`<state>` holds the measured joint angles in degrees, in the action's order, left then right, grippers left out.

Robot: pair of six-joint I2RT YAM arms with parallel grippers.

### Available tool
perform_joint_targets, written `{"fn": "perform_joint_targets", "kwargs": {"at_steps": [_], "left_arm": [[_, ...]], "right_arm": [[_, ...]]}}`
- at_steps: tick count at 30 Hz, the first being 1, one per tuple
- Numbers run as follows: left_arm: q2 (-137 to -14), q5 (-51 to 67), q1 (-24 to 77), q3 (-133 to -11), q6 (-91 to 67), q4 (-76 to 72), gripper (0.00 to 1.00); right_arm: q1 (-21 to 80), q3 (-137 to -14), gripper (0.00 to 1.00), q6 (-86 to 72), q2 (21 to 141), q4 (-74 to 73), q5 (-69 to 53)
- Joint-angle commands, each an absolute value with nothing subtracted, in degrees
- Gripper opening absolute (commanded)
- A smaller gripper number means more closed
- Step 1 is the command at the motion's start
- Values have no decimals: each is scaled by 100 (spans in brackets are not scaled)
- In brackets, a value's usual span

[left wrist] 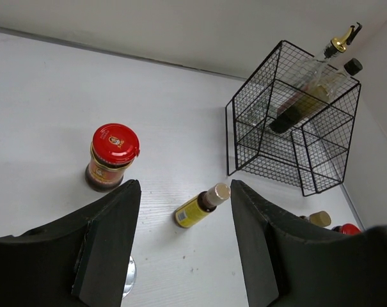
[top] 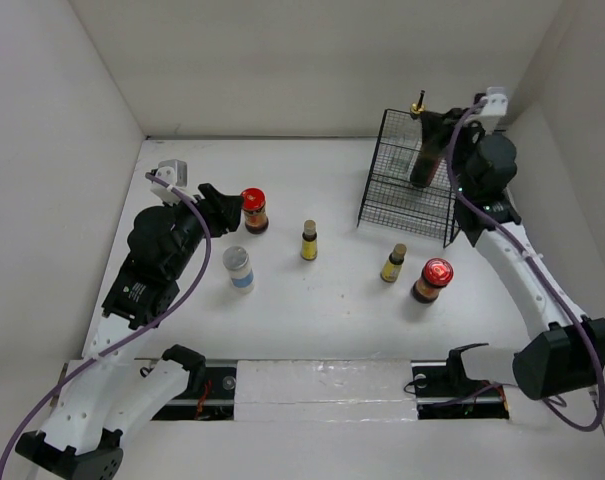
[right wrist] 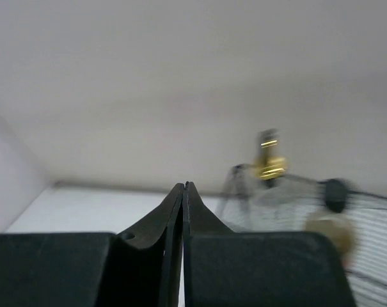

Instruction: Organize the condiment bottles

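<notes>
My left gripper (top: 225, 205) (left wrist: 183, 185) is open and holds nothing. It sits just left of a red-lidded jar (top: 253, 210) (left wrist: 112, 157). A tiny yellow-labelled bottle (top: 309, 240) (left wrist: 201, 206) stands farther out, in line with the gap between the jaws. The white blue-labelled shaker (top: 240, 268) stands near the left arm. A second tiny bottle (top: 393, 263) and a second red-lidded jar (top: 433, 280) stand in front of the black wire basket (top: 382, 190) (left wrist: 289, 121). Inside the basket are the gold-spouted clear bottle (top: 419, 104) (left wrist: 343, 41) and the dark black-capped bottle (top: 427, 160) (left wrist: 353, 65). My right gripper (top: 447, 122) (right wrist: 183, 185) hangs shut and empty over the basket.
White walls close in the table at the back and on both sides. The basket stands in the back right corner, near the right wall. The right wrist view is blurred.
</notes>
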<state>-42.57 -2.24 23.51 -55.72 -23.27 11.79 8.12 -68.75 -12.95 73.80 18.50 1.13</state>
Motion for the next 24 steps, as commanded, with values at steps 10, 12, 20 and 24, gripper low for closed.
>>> {"fn": "perform_joint_targets", "kwargs": {"at_steps": [10, 12, 20, 24], "left_arm": [[-3780, -1949, 2329, -5651, -3022, 1423, 56], [-3394, -2530, 2329, -5651, -3172, 1476, 58], [-2909, -2734, 2329, -5405, -3138, 1318, 81], [-3138, -2496, 2329, -5458, -3076, 1318, 81]], "right_arm": [[3892, -6292, 52, -695, 8110, 1301, -2514], [4402, -6495, 68, -537, 8392, 1152, -2401], [5387, -7532, 94, -308, 9711, 642, -1775], [5642, -7892, 97, -194, 10220, 510, -1828]]}}
